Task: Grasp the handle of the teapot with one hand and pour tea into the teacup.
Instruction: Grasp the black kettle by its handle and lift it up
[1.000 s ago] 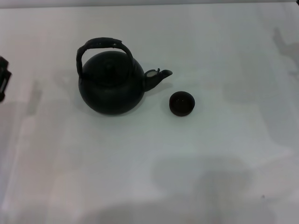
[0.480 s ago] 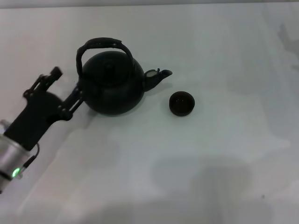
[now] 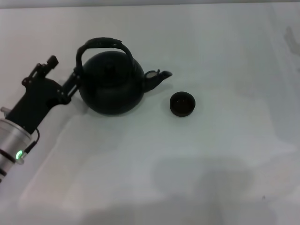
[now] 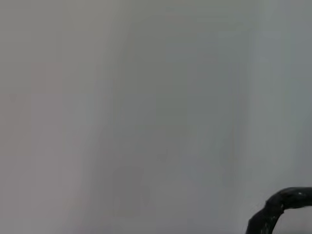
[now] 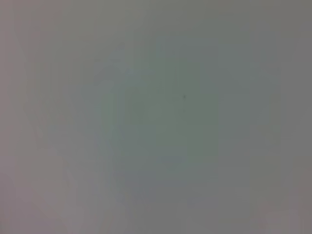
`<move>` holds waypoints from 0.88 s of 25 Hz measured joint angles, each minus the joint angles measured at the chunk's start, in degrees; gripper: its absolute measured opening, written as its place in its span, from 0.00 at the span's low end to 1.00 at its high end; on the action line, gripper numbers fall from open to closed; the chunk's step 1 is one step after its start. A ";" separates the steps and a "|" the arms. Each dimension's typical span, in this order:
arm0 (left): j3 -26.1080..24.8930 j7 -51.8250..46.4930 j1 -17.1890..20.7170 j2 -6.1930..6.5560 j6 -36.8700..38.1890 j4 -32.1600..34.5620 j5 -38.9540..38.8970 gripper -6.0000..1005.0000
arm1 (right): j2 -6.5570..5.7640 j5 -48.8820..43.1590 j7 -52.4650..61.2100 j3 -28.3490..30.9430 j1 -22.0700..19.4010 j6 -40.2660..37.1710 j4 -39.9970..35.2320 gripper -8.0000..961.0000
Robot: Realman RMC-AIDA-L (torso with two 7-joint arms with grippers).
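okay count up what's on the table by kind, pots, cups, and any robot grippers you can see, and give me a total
Teapots: 1, the teapot, upright on the table
Teacups: 1, the teacup, beside the spout
Grippers in view: 1, the left gripper, open, next to the teapot's left side
Total: 3

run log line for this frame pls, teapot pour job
phase: approach | left gripper: open, beside teapot, handle ungrasped | right arm: out of view | teacup: upright past the spout, untouched
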 joint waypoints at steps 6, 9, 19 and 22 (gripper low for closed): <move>0.00 0.00 -1.99 0.01 -2.67 -0.07 -0.90 0.72 | 0.00 0.03 0.07 0.00 0.31 -0.07 -0.24 0.88; 0.00 0.00 -3.24 0.01 -4.48 -0.15 -0.93 0.72 | 0.00 0.03 0.08 0.00 0.33 -0.13 -0.54 0.88; -0.16 1.50 -5.87 0.11 -9.51 -0.38 -1.42 0.68 | -0.06 0.03 0.12 0.00 0.41 -0.87 -1.39 0.88; -0.19 2.44 -5.78 0.12 -9.62 -0.17 -1.59 0.57 | -0.10 0.02 0.13 0.00 0.54 -1.50 -1.41 0.88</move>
